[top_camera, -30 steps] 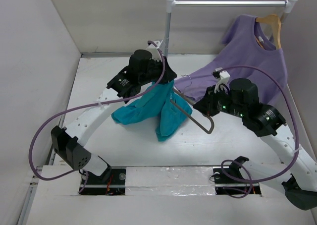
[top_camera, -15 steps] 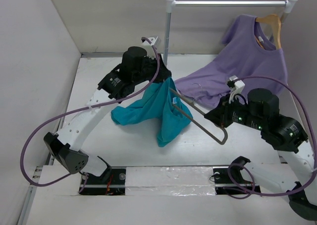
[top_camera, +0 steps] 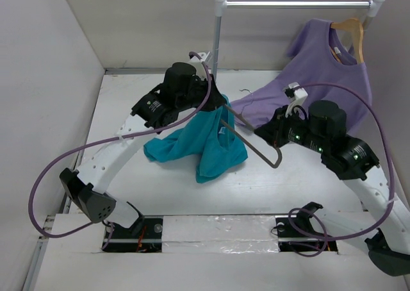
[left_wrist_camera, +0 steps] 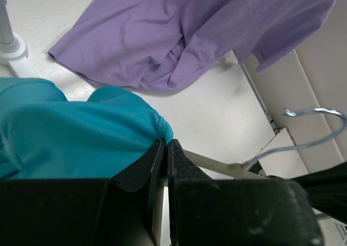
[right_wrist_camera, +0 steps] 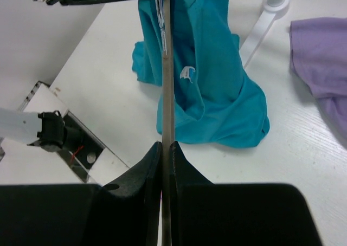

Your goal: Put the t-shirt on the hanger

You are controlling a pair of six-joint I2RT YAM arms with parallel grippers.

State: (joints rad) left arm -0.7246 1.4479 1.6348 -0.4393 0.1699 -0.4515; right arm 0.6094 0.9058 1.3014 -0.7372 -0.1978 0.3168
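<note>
Teal t-shirt hangs from left gripper, jaws pinched tight on its fabric. Lower part is heaped mid-table on white table, near rack pole. Right gripper is clamped narrow on dark-grey hanger bar, whose far end reaches the shirt. White neck label, print unreadable.

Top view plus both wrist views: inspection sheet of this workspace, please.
Surface: white table, no spills seen.
Job's things: t-shirt hangs bunched, lower part resting on the table; hanger lifted, its rod reaching the shirt.
Clutter: purple t-shirt on wooden hanger, hem resting on the table.
Grippers: left gripper shut on t-shirt; right gripper shut on hanger.
Cables: purple cables loop off both arms, no snag seen.
Surroundings: garment rail, white walls.
</note>
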